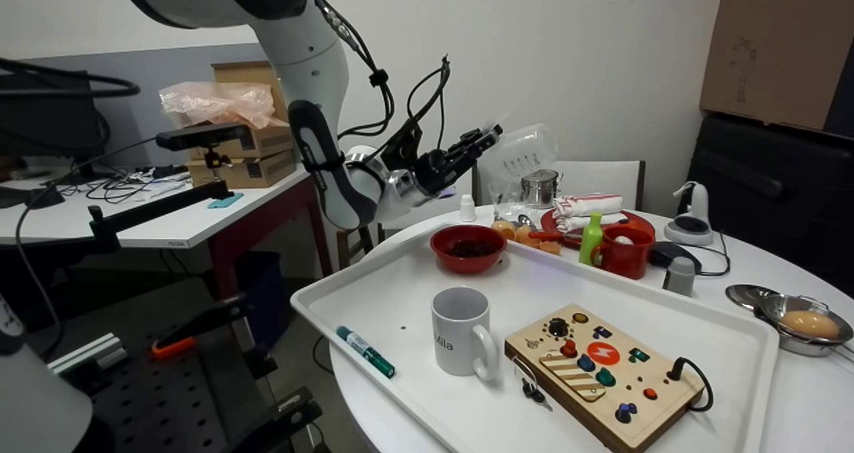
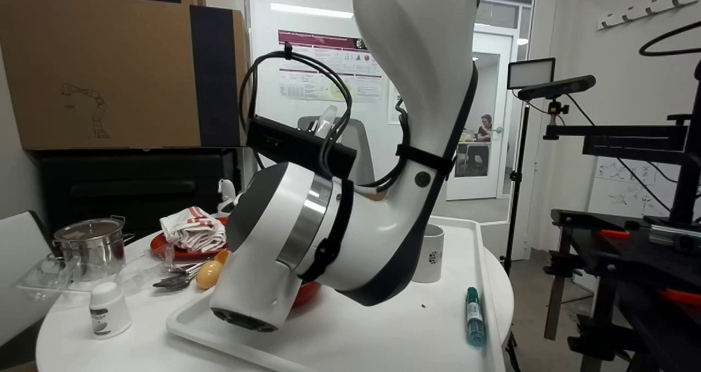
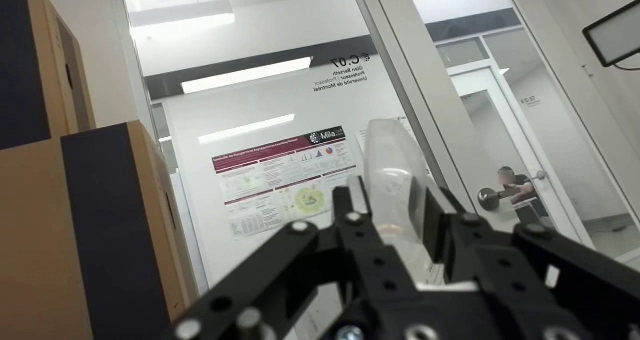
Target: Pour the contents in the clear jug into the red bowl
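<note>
Angled upward, the hand (image 1: 494, 136) is clamped on the clear, rounded, print-marked jug (image 1: 528, 149). Below the hand sits the shallow, round, glossy red bowl (image 1: 462, 262), dark lumpy contents (image 1: 471, 248) inside.

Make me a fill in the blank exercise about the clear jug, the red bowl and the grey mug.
The jaws are ____ (open or shut) on the clear plastic jug.
In the shallow round red bowl, contents look ____ (dark or pale).
The light-grey cylindrical mug bears the word ____.

shut; dark; Mila
</note>
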Robot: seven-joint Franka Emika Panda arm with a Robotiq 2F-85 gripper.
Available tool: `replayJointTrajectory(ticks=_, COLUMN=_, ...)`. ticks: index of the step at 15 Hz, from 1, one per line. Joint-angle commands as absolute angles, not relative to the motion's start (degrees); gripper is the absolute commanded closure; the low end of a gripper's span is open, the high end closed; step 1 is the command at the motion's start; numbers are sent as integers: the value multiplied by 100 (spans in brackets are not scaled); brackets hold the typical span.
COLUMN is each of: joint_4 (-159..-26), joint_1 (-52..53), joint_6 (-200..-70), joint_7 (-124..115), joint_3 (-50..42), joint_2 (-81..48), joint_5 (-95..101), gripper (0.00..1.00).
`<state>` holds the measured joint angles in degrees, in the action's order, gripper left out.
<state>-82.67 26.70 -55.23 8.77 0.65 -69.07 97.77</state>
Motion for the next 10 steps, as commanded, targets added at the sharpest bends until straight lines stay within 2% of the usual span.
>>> replayJointTrajectory(ticks=1, joint_4=-8616, joint_1=2642, joint_6=-5297, joint_7=609, joint_3=235, joint_2=-6614, joint_5=9951, gripper=85)
replayJointTrajectory(ticks=6, joint_4=-8679, joint_1=2624, joint_6=-5184, joint_7=442, joint_3=405, joint_2=-6460, joint_5=9946, gripper=85)
replayJointTrajectory(ticks=10, joint_4=-9041, joint_1=2021, joint_6=-6256, joint_7=468, joint_3=902, joint_2=-5873, joint_5=9643, gripper=85)
